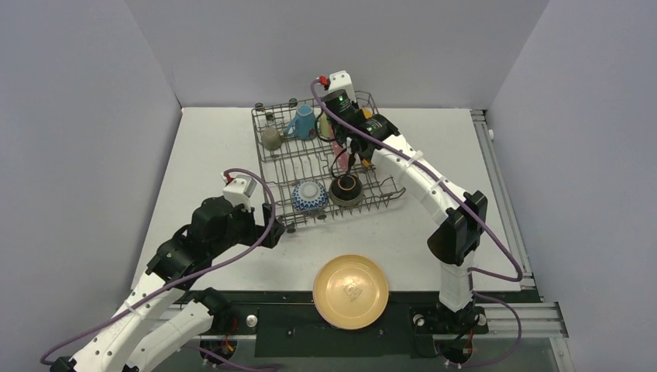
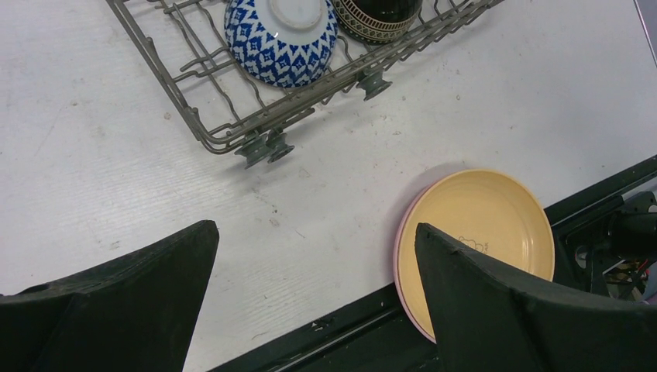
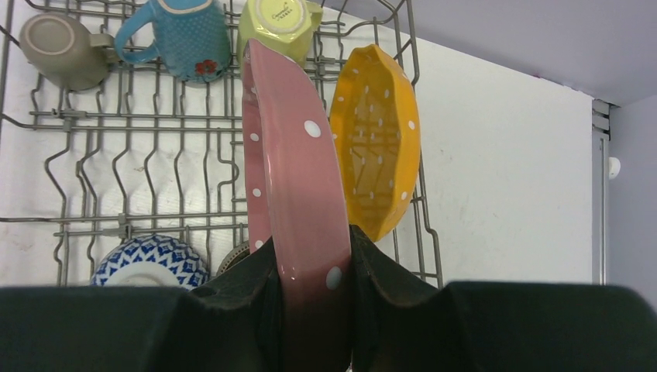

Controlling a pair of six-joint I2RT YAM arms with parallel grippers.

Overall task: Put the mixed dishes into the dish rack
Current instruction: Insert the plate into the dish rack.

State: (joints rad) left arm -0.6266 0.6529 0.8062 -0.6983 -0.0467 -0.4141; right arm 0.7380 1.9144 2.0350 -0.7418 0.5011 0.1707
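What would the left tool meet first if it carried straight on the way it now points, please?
Probably the bare table, just short of the dish rack. The open left tool aims between the rack's near corner and the yellow plate, though depth is hard to judge.

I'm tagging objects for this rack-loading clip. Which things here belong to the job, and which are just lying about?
Job: dish rack; in it grey mug, blue mug, pale-yellow mug, orange plate, blue-white bowl, dark brown bowl; dark pink plate in right gripper; yellow plate on light pink plate.
Not part of it: table, black mounting rail.
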